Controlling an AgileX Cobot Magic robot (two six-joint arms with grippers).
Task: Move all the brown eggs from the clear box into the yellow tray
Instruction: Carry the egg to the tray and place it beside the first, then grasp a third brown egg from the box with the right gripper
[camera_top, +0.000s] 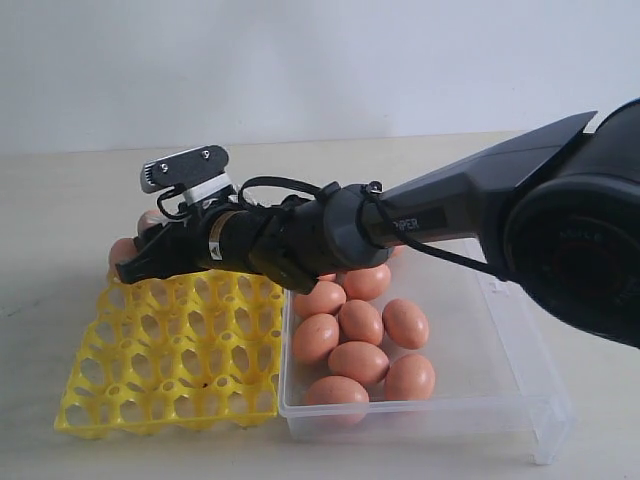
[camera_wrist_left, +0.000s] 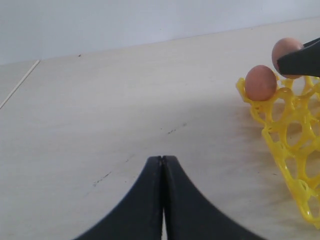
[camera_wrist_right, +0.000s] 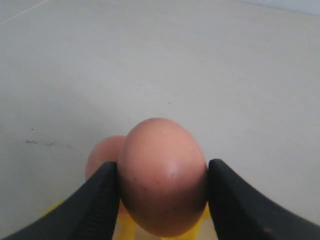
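Note:
My right gripper (camera_wrist_right: 163, 166) is shut on a brown egg (camera_wrist_right: 162, 200), both black fingers pressed against its sides. It hangs over the far left corner of the yellow tray (camera_top: 170, 370). Just beyond, another brown egg (camera_wrist_right: 101, 155) sits in a corner cup (camera_wrist_left: 260, 82). The other cups in view are empty. Several brown eggs (camera_top: 360, 322) lie in the clear box (camera_top: 500, 370), which stands right of the tray. In the left wrist view, my left gripper (camera_wrist_left: 162, 159) is shut on nothing, well above the bare table beside the tray's corner (camera_wrist_left: 295, 145).
The pale wooden table (camera_top: 60, 200) stretches behind and left of the tray. My right arm (camera_top: 450, 200) reaches across the clear box from the right. A plain white wall stands at the back.

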